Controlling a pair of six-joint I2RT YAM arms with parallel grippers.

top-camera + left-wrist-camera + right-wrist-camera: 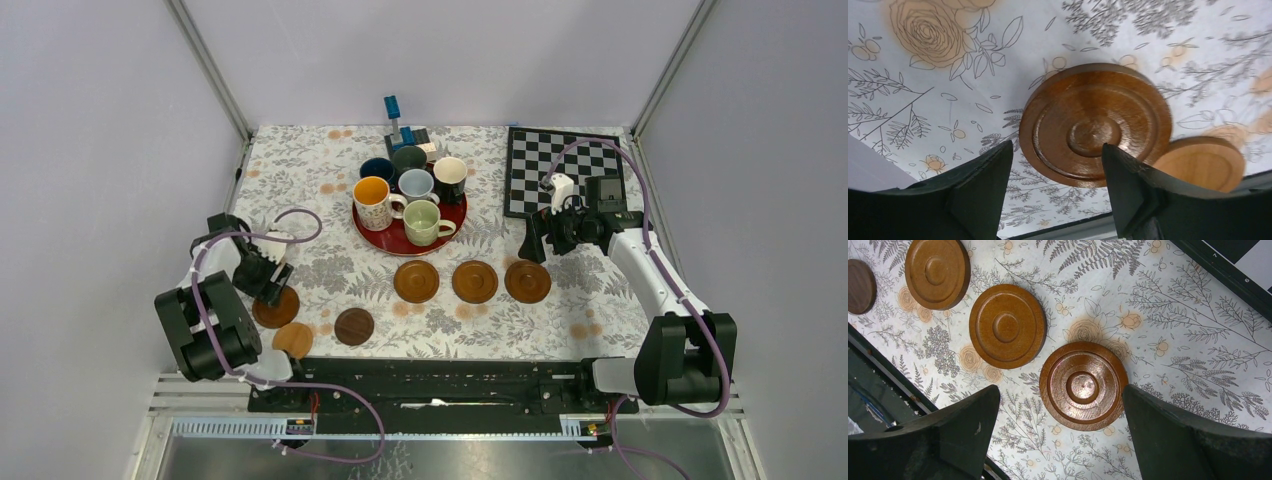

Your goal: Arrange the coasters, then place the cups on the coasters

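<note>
My left claw [1057,150] stands spread and pinches nothing. Its two black fingers straddle a glossy mid-brown round wooden coaster [1095,125] lying on the flowered tablecloth [923,100] at the near left. Just beside that disc is a pale tan round wooden coaster [1203,162], and further right a dark brown round wooden coaster [354,327]. My right claw [1061,390] is spread as wide as it goes, empty, above the rightmost of three brown wooden coasters in a row [475,281] mid-table. The six ceramic cups [415,190] crowd together on the large red round tray [400,248] behind that row; none is on a coaster.

If I close the left claw now, I judge a finger could land on the rim rather than outside it. The disc is low and slick, so it could tip or skate into its tan neighbour. Later, the cups are packed so tightly that reaching for one may knock another.

From overhead the left claw covers part of its coaster. In the wrist view the right-hand finger hides the disc's near edge, so I cannot tell whether it touches wood. Nor can I tell whether the two near-left discs touch. The blue upright object [392,110] at the back is too small to identify.
</note>
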